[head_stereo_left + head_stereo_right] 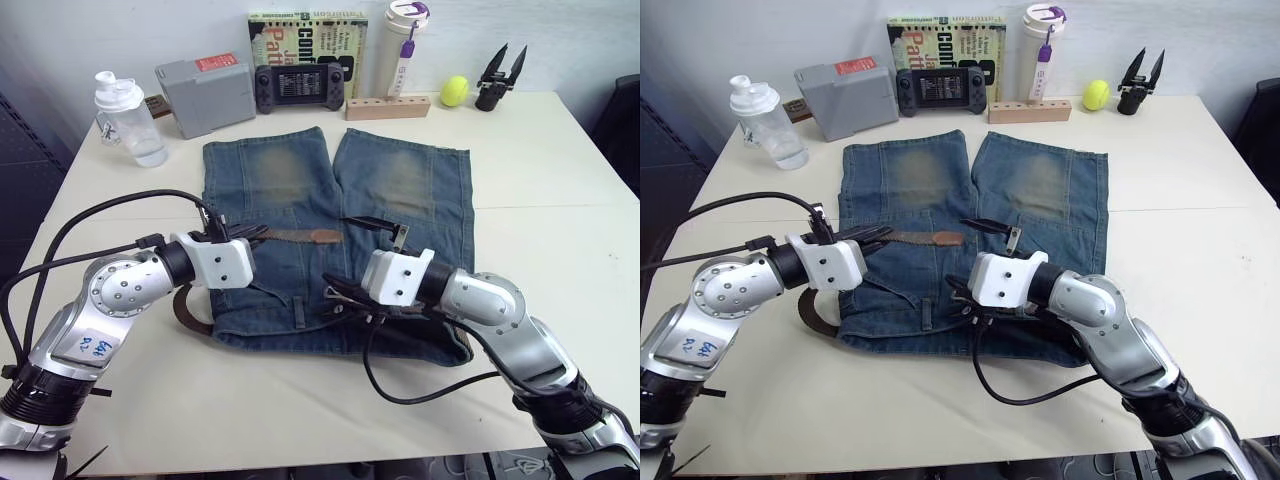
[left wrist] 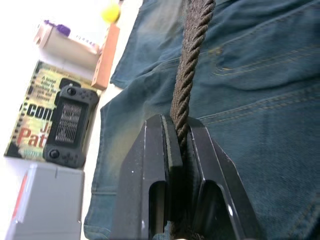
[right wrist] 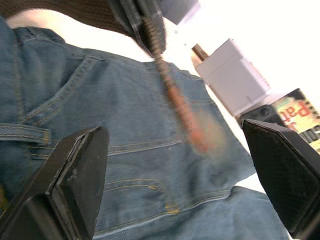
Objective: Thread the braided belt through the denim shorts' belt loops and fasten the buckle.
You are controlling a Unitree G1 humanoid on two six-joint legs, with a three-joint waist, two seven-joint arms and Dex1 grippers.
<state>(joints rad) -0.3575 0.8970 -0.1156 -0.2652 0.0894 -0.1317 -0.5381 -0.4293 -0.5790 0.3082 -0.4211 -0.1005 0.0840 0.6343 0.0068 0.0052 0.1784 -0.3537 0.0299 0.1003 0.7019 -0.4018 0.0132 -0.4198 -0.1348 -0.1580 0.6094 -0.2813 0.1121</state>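
The denim shorts [image 1: 330, 240] lie flat on the table, waistband toward me and legs pointing away. My left gripper [image 1: 255, 235] is shut on the braided belt [image 2: 192, 60] over the shorts' left side. The belt's leather tip [image 1: 318, 236] points right across the denim. Behind the gripper the belt curves in a loop [image 1: 187, 312] off the shorts' left edge. What looks like the buckle [image 1: 400, 238] lies on the right half. My right gripper [image 1: 338, 297] is open over the waistband, holding nothing, near a belt loop [image 1: 299, 311].
Along the table's far edge stand a clear bottle [image 1: 128, 120], a grey box [image 1: 207, 93], a game controller [image 1: 300, 87], a book [image 1: 310, 35], a white tumbler [image 1: 400, 45], a wooden block [image 1: 388, 107], a yellow ball [image 1: 455, 91] and a black tool [image 1: 500, 78].
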